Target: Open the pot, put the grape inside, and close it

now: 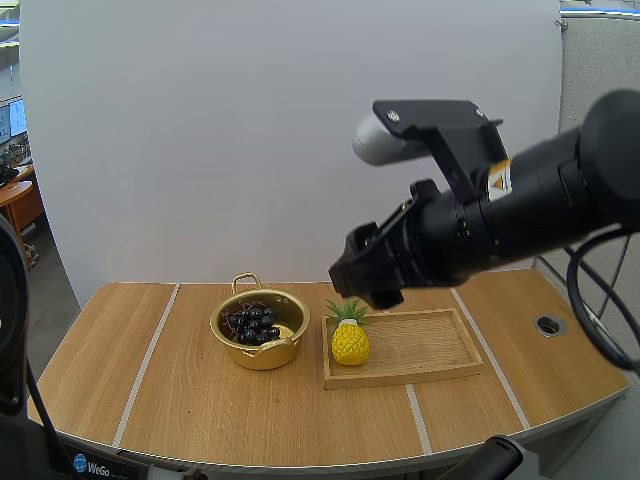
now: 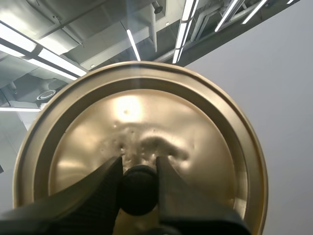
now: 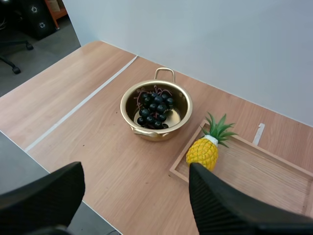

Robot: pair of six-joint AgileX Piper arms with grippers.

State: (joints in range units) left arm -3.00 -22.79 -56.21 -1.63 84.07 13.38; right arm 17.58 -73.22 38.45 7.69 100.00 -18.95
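- Currently left tool [image 2: 138, 164] is clamped on the black knob [image 2: 138, 192] of the lid [image 2: 200, 122].
- Meanwhile right tool [image 3: 135, 171] is spread apart, raised over worktop [image 3: 88, 132].
- Open pot [image 3: 161, 135], grapes [image 3: 155, 108] inside, sits below and ahead of right tool.

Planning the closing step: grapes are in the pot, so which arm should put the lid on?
Left, I'd say. The left gripper is shut on the lid by its knob and need only lower it onto the pot, where the grapes lie. The right gripper is open, empty.
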